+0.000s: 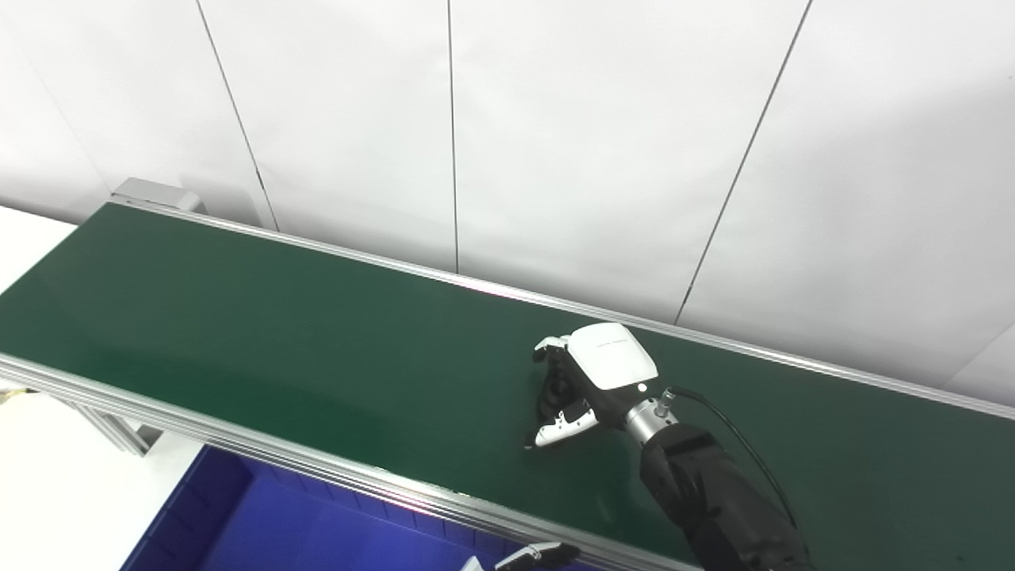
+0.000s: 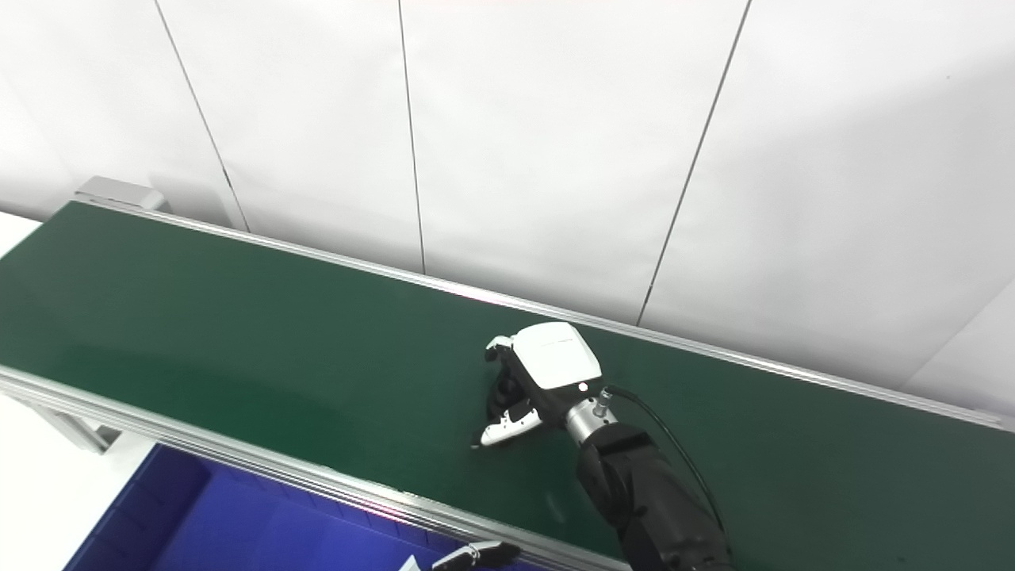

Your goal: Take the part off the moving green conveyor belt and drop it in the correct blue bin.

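My right hand [image 1: 583, 388] rests on the green conveyor belt [image 1: 277, 333], right of its middle. Its white back faces up, its fingers [image 1: 549, 346] curl down to the belt and its thumb [image 1: 559, 428] points toward the near rail. A dark shape lies under the palm; I cannot tell whether it is the part or the fingers' black undersides. No part shows elsewhere on the belt. Only a fingertip of my left hand [image 1: 533, 555] shows at the bottom edge, over the blue bin [image 1: 262, 515].
The belt runs from upper left to lower right between silver rails [image 1: 238, 440]. The blue bin sits below the near rail at the bottom left. A white panelled wall [image 1: 555, 143] stands behind the belt. A white table surface [image 1: 55, 492] lies at the far left.
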